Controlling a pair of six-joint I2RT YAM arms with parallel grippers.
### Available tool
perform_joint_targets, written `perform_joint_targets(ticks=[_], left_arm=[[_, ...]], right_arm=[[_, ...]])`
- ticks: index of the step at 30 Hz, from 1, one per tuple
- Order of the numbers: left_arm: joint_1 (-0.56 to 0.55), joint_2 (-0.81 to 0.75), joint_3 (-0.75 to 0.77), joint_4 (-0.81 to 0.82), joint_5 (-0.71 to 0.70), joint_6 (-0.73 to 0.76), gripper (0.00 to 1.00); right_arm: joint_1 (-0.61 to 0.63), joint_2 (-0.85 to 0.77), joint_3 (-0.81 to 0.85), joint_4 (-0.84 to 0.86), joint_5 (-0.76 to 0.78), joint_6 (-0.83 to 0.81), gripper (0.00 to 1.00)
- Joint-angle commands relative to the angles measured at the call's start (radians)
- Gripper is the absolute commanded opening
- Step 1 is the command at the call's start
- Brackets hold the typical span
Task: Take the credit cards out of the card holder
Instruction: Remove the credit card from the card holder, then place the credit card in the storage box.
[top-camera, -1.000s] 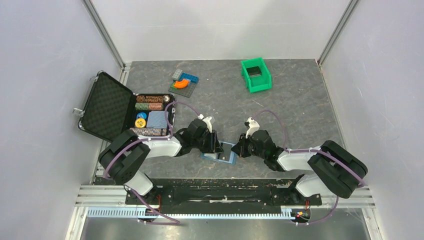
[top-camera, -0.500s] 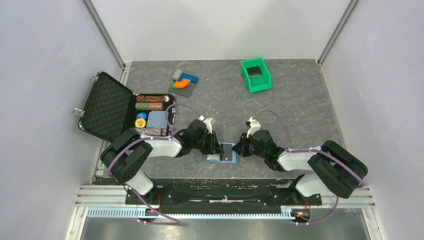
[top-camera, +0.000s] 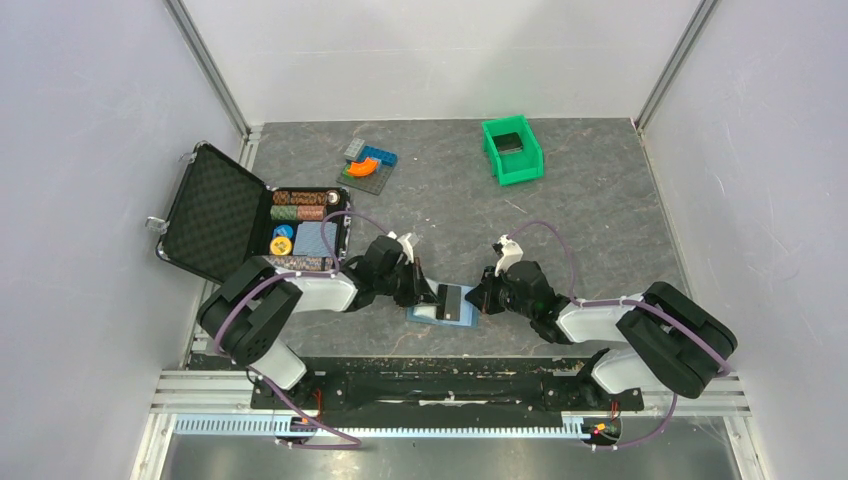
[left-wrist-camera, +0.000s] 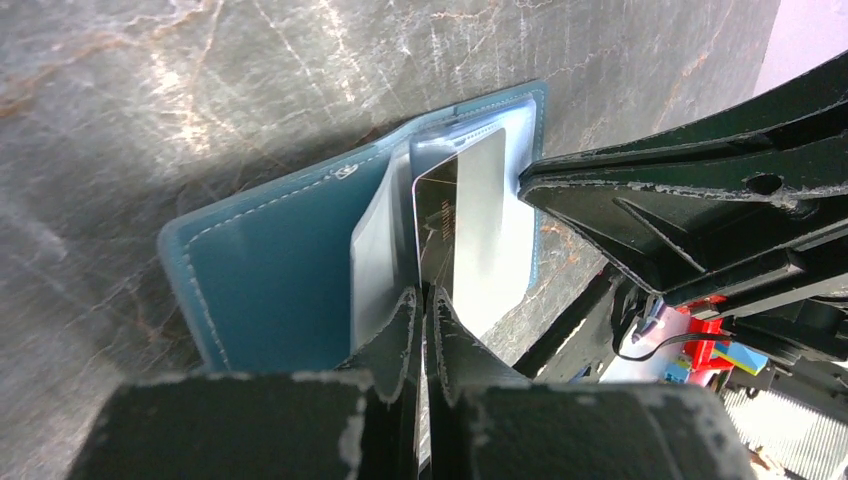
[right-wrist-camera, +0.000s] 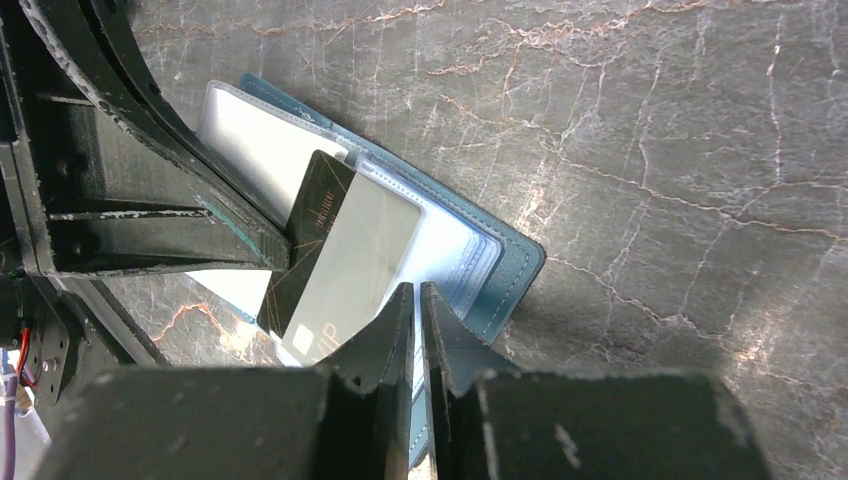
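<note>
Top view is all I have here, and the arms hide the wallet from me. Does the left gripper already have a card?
Observer: Yes. The left wrist camera shows the left gripper shut on the edge of a dark card.
Operator: Is the card out of the wallet?
Observer: It leans at a slant over the open blue wallet. Its far end is at a clear pocket, so I cannot tell if it is free.
Operator: And the right gripper?
Observer: The right gripper has its fingers together, tips at the wallet's edge.
</note>
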Motion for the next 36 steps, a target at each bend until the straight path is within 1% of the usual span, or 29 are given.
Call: perform_joint_targets(ticks=[1,10,15,22,26,30,32,33,36], left_arm=[[0.018,-0.055,-0.023,0.002,-0.013,-0.033,0.02],[0.036,-0.169,-0.051,-0.069,-0.052,-0.029,0.02],[0.038,-0.234,-0.059,-0.139,-0.072,-0.022,0.02],[0.038,-0.323,-0.061,-0.205,-0.087,-0.003,0.02],[0.038,-0.376,-0.059,-0.234,-0.087,0.024,0.02],[0.038,-0.424,-0.041,-0.298,-0.078,0.063,0.02],[0.038,-0.444,-0.023,-0.332,-0.054,0.087,0.02],[0.038,-0.454,-0.019,-0.336,-0.029,0.098,0.02],[0.038,-0.512,-0.02,-0.33,0.046,0.132,0.02]], right_arm=[[-0.009,0.006,-0.03,-0.076,0.032,-0.015,0.08],[-0.015,-0.007,-0.03,-0.088,0.034,-0.027,0.09],[-0.015,-0.029,-0.019,-0.089,0.011,-0.035,0.09],[-0.015,-0.095,0.037,-0.136,-0.04,-0.082,0.14],[-0.017,-0.175,0.069,-0.178,-0.067,-0.124,0.2],[-0.033,-0.243,0.093,-0.192,-0.131,-0.196,0.34],[-0.058,-0.249,0.119,-0.23,-0.149,-0.237,0.38],[-0.081,-0.252,0.125,-0.237,-0.186,-0.252,0.41],[-0.139,-0.259,0.138,-0.203,-0.383,-0.27,0.48]])
